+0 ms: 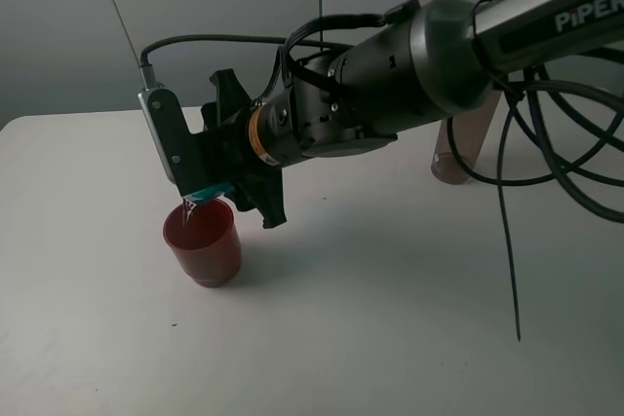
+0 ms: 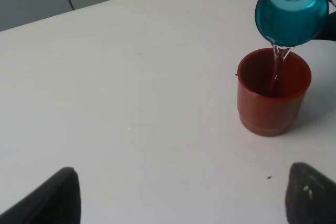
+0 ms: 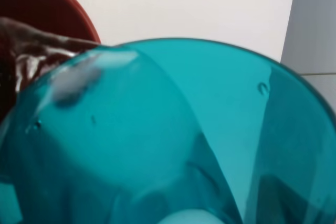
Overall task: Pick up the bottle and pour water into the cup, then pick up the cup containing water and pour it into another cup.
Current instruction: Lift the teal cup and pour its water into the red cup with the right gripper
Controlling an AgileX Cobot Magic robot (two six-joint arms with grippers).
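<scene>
The right claw (image 1: 216, 182) holds the teal cup (image 2: 292, 11) tipped, long axis near level, mouth dipping over the red cup (image 1: 203, 241) at the left of the desk (image 1: 390, 338), while the left claw (image 2: 181, 192) gapes wide; the arm (image 1: 526, 17) reads "PIPER".

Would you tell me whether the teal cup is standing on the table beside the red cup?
No, the teal cup hangs tipped above the red cup, with a stream of water running from its rim into it.

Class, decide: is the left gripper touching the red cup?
Apart. The left wrist view shows a wide stretch of bare table between the open left gripper and the red cup, which stands well beyond it.
</scene>
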